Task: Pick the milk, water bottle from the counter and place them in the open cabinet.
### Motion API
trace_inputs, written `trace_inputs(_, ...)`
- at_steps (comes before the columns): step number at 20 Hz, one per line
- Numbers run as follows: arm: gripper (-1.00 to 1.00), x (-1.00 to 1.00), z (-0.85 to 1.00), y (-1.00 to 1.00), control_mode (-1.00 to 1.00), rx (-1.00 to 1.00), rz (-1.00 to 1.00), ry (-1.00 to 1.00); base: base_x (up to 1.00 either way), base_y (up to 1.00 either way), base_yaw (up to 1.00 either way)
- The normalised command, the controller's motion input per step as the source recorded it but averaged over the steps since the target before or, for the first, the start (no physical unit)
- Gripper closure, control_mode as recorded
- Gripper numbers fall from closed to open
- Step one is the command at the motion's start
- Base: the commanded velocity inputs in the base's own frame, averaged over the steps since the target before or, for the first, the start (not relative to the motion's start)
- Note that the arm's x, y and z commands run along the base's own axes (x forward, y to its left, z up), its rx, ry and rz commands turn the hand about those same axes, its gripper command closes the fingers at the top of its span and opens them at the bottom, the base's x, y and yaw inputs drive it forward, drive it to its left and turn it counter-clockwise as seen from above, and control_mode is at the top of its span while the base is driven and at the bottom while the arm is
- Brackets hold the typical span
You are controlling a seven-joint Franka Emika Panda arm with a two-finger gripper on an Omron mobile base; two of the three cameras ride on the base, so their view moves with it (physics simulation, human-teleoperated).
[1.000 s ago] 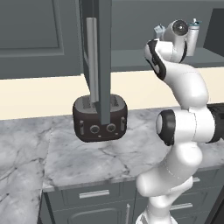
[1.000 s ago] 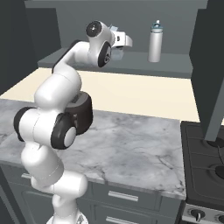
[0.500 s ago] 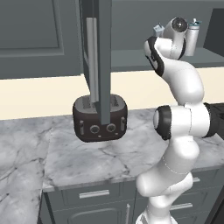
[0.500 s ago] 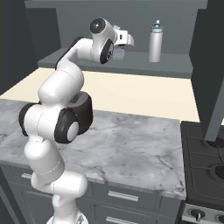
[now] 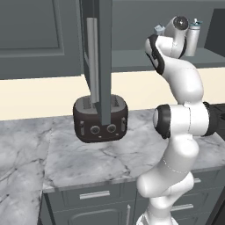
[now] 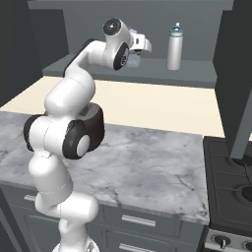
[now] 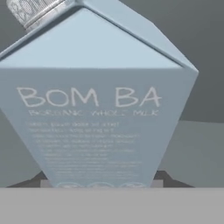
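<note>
Milk (image 7: 100,109) looms in the hand view: a pale blue boxy carton with a gabled top, faint white lettering and a ribbed cap (upper left corner). The gripper (image 6: 139,47) is positioned at it, not holding it yet, up at the open cabinet (image 6: 197,74) shelf. The right base view adds the slim grey water bottle (image 6: 173,47) with its teal cap, upright on that plain shelf just beside. The left base view gives a rounded dark toaster (image 5: 100,118) on veined marble worktop (image 5: 110,156), behind the cabinet door's long silver handle (image 5: 92,61).
</note>
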Motion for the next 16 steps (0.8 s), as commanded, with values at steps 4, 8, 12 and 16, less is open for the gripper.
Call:
trace_inputs(4, -1.0, 0.01, -0.28, 0.0, -1.0, 0.03, 0.0, 0.0, 0.0, 0.0, 0.0)
trace_inputs(8, -1.0, 0.0, -0.19, 0.0, -1.0, 0.02, 0.0, 0.0, 0.0, 0.0, 0.0)
trace_inputs(12, -1.0, 0.0, -0.02, 0.0, -1.0, 0.0, 0.0, 0.0, 0.0, 0.0, 0.0)
trace_inputs(16, -1.0, 0.0, 0.01, -0.01, -1.0, 0.0, 0.0, 0.0, 0.0, 0.0, 0.0)
